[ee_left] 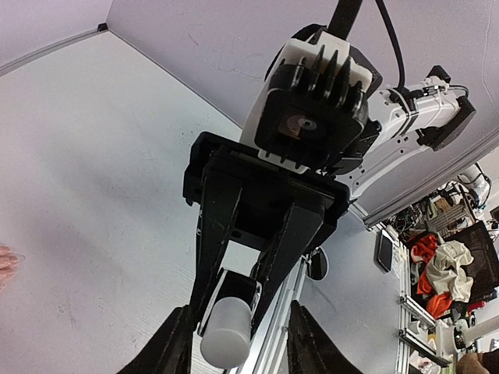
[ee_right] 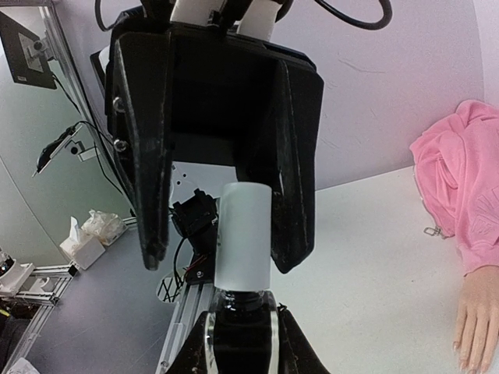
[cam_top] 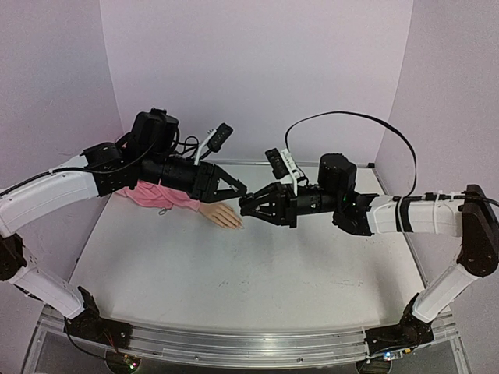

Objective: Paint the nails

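Observation:
The beige mannequin hand (cam_top: 221,216) with a pink sleeve (cam_top: 160,195) lies on the table, fingers pointing right. It also shows in the right wrist view (ee_right: 475,327); the nails there look pale and tiny. My right gripper (cam_top: 245,207) is shut on a small dark polish bottle (ee_right: 243,327) with a white cylindrical cap (ee_right: 243,234), held in the air just right of the fingertips. My left gripper (cam_top: 241,194) is open and faces it, its fingers (ee_right: 296,156) straddling the cap (ee_left: 228,331) with a gap on each side.
The white table (cam_top: 234,280) is walled by pale purple panels at the back and sides. A cable (cam_top: 366,121) loops above the right arm. A metal rail (cam_top: 234,347) runs along the near edge between the arm bases.

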Controlling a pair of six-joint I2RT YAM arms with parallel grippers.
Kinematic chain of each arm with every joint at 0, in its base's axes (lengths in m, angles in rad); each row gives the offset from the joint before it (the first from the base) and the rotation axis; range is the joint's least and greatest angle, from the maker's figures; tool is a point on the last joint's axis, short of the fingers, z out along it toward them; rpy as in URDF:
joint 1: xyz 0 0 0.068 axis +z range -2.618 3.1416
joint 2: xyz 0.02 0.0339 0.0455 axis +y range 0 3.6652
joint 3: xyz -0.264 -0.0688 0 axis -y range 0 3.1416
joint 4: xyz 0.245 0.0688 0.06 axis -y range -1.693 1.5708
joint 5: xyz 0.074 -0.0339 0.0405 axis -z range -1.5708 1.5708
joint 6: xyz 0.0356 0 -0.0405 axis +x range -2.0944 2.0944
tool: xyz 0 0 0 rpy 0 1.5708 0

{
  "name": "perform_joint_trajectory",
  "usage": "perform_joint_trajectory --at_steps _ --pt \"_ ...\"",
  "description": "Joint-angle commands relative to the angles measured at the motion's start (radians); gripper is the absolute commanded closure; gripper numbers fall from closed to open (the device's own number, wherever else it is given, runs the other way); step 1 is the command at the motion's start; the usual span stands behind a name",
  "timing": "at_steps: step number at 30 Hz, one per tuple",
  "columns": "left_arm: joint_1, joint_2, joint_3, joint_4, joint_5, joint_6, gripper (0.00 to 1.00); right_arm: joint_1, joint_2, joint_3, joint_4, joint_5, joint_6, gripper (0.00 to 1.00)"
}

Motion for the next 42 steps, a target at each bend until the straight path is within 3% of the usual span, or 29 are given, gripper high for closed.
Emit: perform_joint_trajectory --at_steps 1,13,22,42 --pt "0.006 0.001 0.065 -0.004 -0.004 0.015 0.62 -0.002 -0.002 0.057 0.046 -0.028 -0.012 1.00" --pt "0.011 0.010 0.072 -0.015 -0.026 0.011 0.73 -0.002 0.000 0.055 0.045 -0.038 -0.014 1.00" --pt "0.017 0.013 0.085 -0.030 -0.046 0.005 0.89 -0.002 0.001 0.051 0.031 -0.035 -0.031 1.00" --pt "0.040 -0.003 0.080 -0.040 -0.061 -0.008 0.99 -0.003 0.003 0.045 0.026 -0.021 -0.051 1.00"
